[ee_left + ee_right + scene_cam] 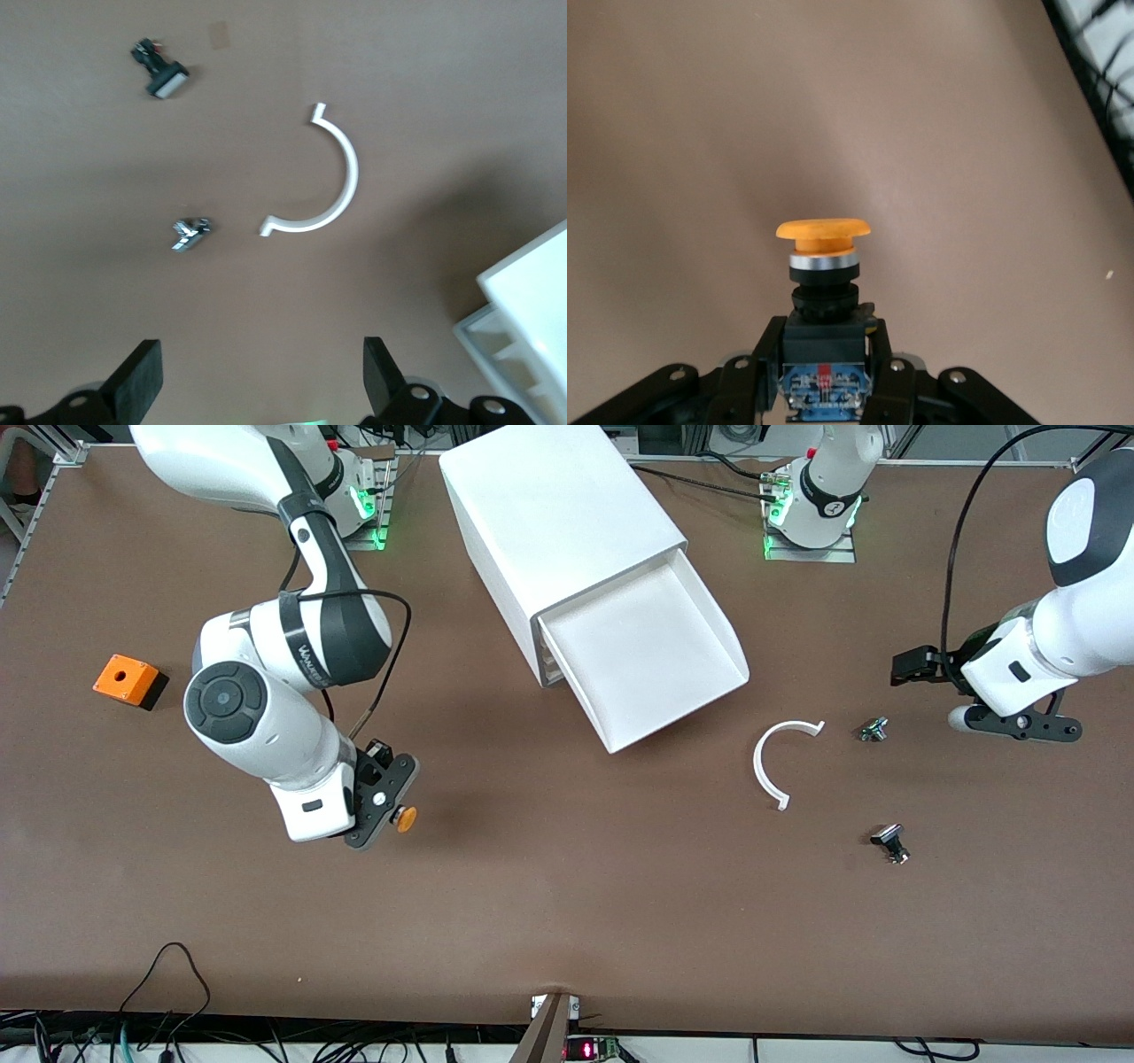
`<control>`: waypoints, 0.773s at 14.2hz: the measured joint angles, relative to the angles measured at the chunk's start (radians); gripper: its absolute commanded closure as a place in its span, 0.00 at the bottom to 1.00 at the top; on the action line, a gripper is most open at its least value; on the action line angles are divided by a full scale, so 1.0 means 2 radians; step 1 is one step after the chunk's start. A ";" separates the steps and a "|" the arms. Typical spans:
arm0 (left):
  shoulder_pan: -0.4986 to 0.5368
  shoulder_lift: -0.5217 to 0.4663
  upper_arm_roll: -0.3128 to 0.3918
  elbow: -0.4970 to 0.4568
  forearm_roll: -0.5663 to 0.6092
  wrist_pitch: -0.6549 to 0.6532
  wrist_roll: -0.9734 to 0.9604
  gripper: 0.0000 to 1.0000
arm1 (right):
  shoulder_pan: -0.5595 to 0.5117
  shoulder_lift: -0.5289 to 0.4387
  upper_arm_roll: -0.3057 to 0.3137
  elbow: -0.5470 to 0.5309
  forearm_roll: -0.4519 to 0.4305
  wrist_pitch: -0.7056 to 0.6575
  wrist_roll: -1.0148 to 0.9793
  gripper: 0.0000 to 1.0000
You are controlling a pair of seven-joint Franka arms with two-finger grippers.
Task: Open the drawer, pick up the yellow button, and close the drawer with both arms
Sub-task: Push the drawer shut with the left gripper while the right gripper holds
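The small orange-capped black push button (822,266) is clamped by its body in the right gripper (390,802), held over bare brown tabletop (567,903) at 8 o'clock from the white top tray drawer (642,651), which is pulled out of the white box-shaped cabinet (558,514). The left gripper (261,381) is held wide open and empty over the tabletop at 3 o'clock from the drawer.

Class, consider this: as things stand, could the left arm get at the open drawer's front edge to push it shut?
Probably yes. The left gripper is open and holds nothing, and only bare table, a white curved piece and a small silver part lie between it and the drawer.
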 measured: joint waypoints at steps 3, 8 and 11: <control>-0.027 0.012 -0.008 -0.005 -0.014 0.033 -0.072 0.01 | -0.017 0.002 -0.001 -0.049 0.000 0.023 0.041 0.65; -0.076 0.056 -0.014 -0.018 -0.020 0.119 -0.189 0.00 | -0.058 -0.011 0.002 -0.149 0.000 0.094 0.037 0.67; -0.101 0.089 -0.015 -0.024 -0.026 0.177 -0.248 0.00 | -0.091 -0.043 0.025 -0.228 0.001 0.160 0.038 0.67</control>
